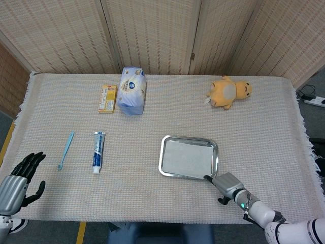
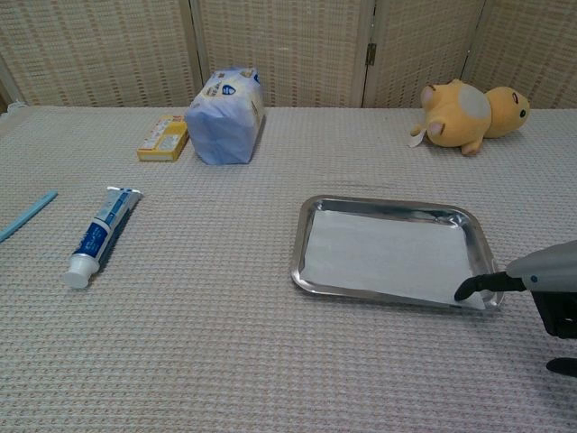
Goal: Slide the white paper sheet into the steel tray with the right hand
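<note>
The white paper sheet (image 1: pixel 187 157) (image 2: pixel 382 253) lies inside the steel tray (image 1: pixel 163 155) (image 2: pixel 304 233), its near right corner riding over the tray's front rim. My right hand (image 1: pixel 227 184) (image 2: pixel 544 290) hovers just off the tray's near right corner, one dark finger stretched toward that corner, nothing held. My left hand (image 1: pixel 18 184) hovers over the table's near left edge with fingers spread and empty; the chest view does not show it.
A toothpaste tube (image 1: pixel 98 151) (image 2: pixel 99 234) and a blue toothbrush (image 1: pixel 65 149) (image 2: pixel 27 216) lie at the left. A blue wipes pack (image 1: pixel 132 91) (image 2: pixel 225 115) and a yellow box (image 1: pixel 107 98) (image 2: pixel 163 137) sit at the back. A yellow plush toy (image 1: pixel 229 92) (image 2: pixel 469 105) lies back right.
</note>
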`<state>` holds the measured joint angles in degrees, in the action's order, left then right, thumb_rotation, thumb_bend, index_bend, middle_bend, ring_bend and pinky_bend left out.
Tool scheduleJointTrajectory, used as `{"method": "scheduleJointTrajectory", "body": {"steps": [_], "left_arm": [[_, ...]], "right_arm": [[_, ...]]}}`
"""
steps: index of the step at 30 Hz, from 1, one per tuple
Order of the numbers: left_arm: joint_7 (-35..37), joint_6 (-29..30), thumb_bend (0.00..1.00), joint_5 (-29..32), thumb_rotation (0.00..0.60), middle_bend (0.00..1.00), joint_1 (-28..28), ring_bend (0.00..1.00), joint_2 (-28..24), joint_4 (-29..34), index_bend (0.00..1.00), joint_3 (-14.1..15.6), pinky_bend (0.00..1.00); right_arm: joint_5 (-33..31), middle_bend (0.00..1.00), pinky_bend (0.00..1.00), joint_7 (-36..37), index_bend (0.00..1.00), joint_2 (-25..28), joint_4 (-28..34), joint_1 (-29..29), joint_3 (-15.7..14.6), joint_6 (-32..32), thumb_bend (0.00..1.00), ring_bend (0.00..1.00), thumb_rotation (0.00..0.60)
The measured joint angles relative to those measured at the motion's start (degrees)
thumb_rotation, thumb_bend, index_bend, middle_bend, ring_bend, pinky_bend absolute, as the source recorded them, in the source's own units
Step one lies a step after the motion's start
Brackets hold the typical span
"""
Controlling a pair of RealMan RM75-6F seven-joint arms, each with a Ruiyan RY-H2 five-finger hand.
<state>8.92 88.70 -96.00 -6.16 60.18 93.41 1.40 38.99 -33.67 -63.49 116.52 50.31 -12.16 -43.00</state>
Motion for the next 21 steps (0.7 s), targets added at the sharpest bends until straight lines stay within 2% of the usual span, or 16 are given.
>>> {"method": "scheduleJointTrajectory", "body": {"steps": [11, 18, 20, 21], "left_arm": [[0.1, -0.2, 0.59, 0.2, 0.6, 0.1, -0.1, 0.03, -0.1, 0.0, 0.0, 0.0, 0.2], [0.0, -0.2, 0.59, 0.1, 0.6, 0.1, -0.1, 0.03, -0.1, 0.0, 0.0, 0.0, 0.2], [-0.1, -0.2, 0.59, 0.1, 0.6, 0.1, -0.1, 0.03, -0.1, 0.0, 0.0, 0.0, 0.2], [-0.2, -0.2, 0.59, 0.0, 0.6, 0.1, -0.1, 0.03, -0.1, 0.0, 0.0, 0.0, 0.2]], "right_arm": [[0.1, 1.0, 0.99, 0.9, 0.0, -1.9, -3.0, 0.3, -1.0, -1.7, 0.44, 1.0, 0.6], [3.0, 1.0, 0.99, 3.8, 0.0, -1.1, -2.4, -0.4, -0.3, -1.4, 0.44, 1.0, 0.6], [4.6, 0.99, 0.97, 5.1, 0.0, -0.5, -2.0, -1.0, -0.1, -1.3, 0.44, 0.99, 0.6], [5.9, 0.96, 0.92, 6.2, 0.0, -0.1, -1.7, -1.5, 0.3, -1.4, 0.44, 0.95, 0.6]]}}
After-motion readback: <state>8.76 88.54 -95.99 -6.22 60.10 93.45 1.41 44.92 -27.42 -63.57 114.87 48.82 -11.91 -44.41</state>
